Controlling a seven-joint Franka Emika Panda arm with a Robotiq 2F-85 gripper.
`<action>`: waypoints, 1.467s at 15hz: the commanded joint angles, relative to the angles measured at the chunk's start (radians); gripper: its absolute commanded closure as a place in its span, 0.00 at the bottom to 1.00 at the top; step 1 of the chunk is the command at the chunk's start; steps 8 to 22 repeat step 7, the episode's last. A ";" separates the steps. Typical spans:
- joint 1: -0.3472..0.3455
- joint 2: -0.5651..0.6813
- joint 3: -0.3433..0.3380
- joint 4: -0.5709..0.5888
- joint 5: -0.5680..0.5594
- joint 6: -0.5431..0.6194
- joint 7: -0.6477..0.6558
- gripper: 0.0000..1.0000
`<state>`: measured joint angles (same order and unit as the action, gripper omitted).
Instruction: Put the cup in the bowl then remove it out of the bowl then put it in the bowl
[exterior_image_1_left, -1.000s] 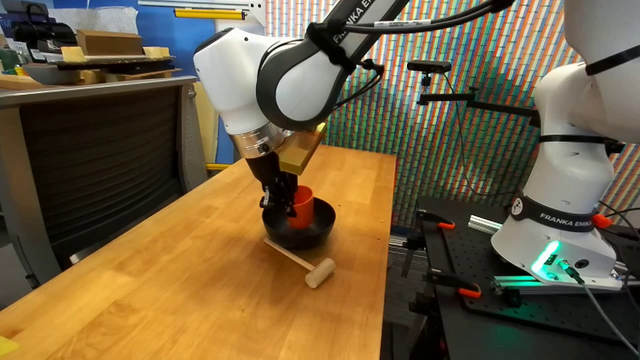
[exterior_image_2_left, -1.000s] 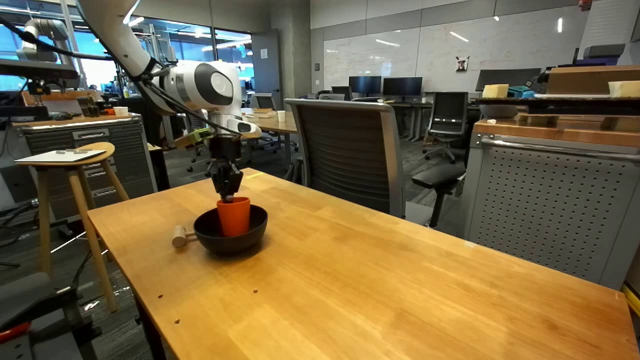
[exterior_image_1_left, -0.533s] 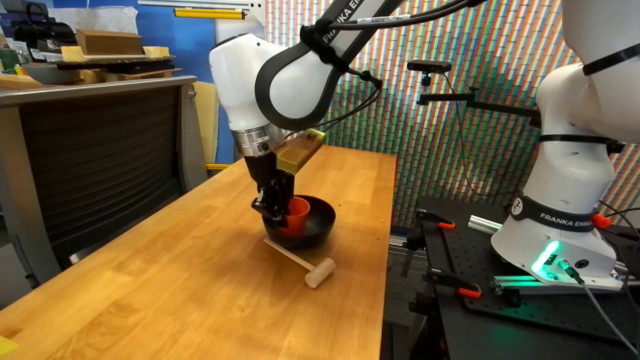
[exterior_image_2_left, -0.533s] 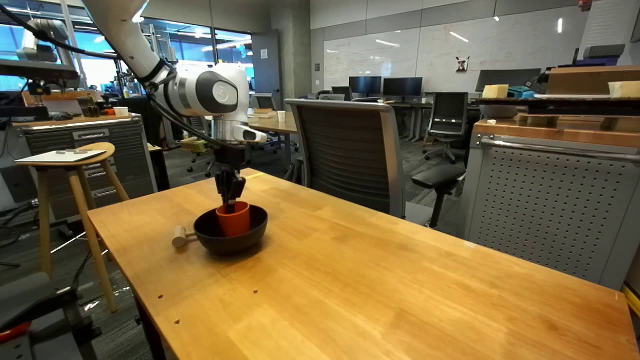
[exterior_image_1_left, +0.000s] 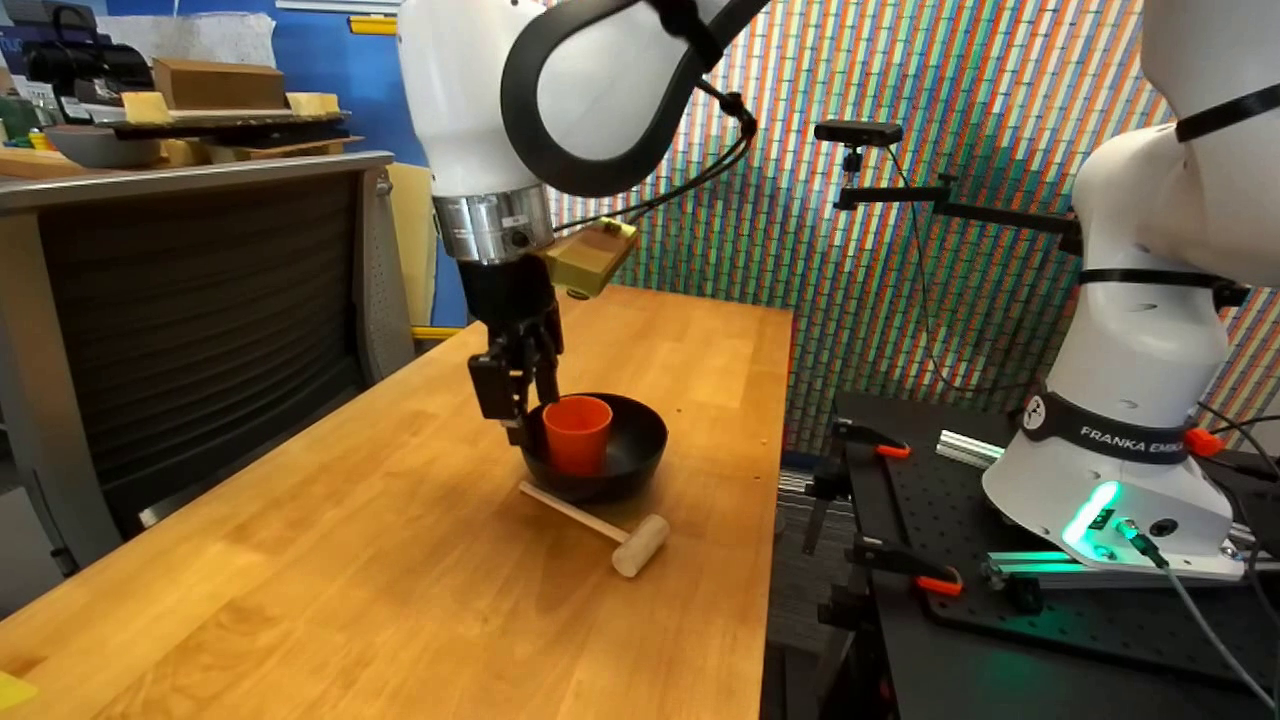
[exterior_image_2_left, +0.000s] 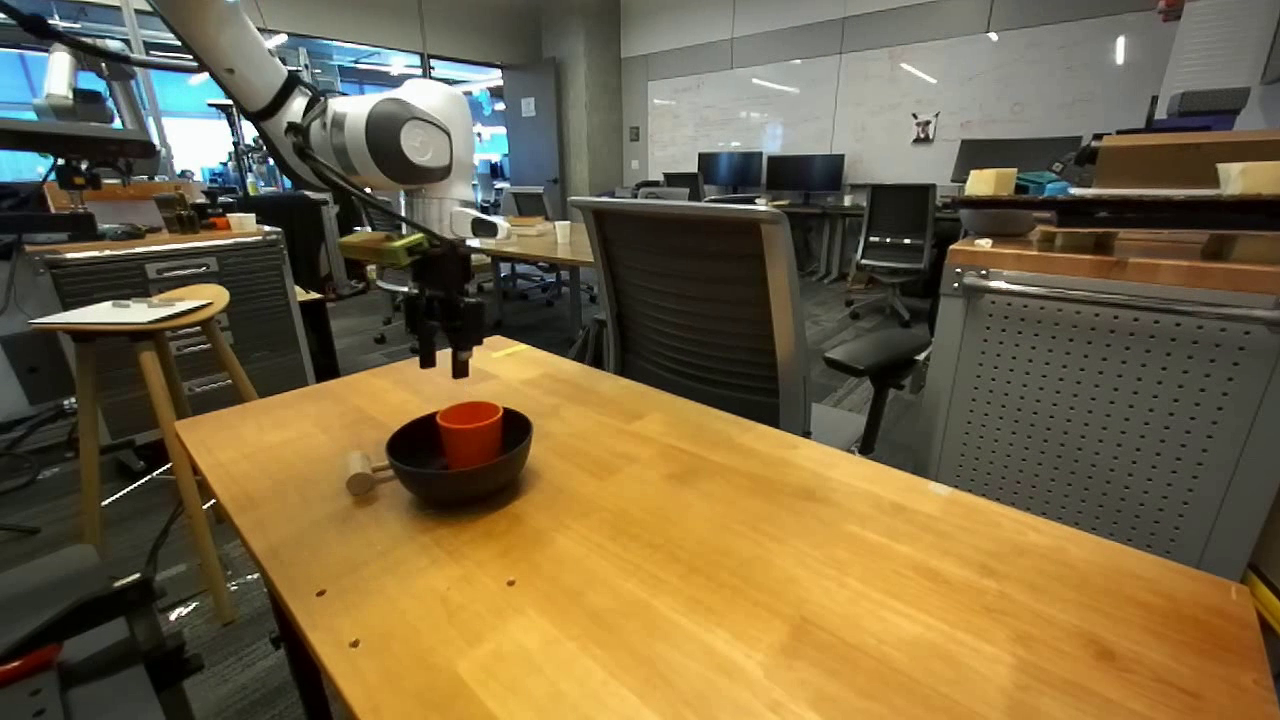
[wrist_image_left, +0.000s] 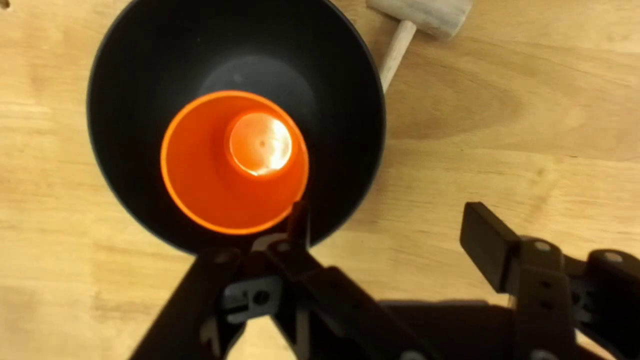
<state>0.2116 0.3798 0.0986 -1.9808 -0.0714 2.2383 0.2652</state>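
Observation:
The orange-red cup stands upright inside the black bowl, off to one side of its middle. Both exterior views show the cup with its rim above that of the bowl. My gripper hangs over the cup with a gap below its fingertips. In the wrist view the jaws of the gripper are spread wide with the bowl's rim and tabletop seen between them. One finger overlaps the cup's rim there, while the opposite finger lies out past the bowl.
A light wooden mallet lies against the bowl's side, its handle end touching or close to the bowl. A tall office chair stands at the table's long edge. The wooden table carries these things.
The cup went down and sideways in the bowl, then was let go. My gripper has opened and risen off it. The bowl and the mallet's handle end shifted slightly.

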 joint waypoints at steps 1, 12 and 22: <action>0.002 -0.115 0.027 0.009 0.002 -0.055 -0.079 0.00; 0.002 -0.117 0.037 0.022 0.022 -0.082 -0.070 0.00; 0.002 -0.117 0.037 0.022 0.022 -0.082 -0.070 0.00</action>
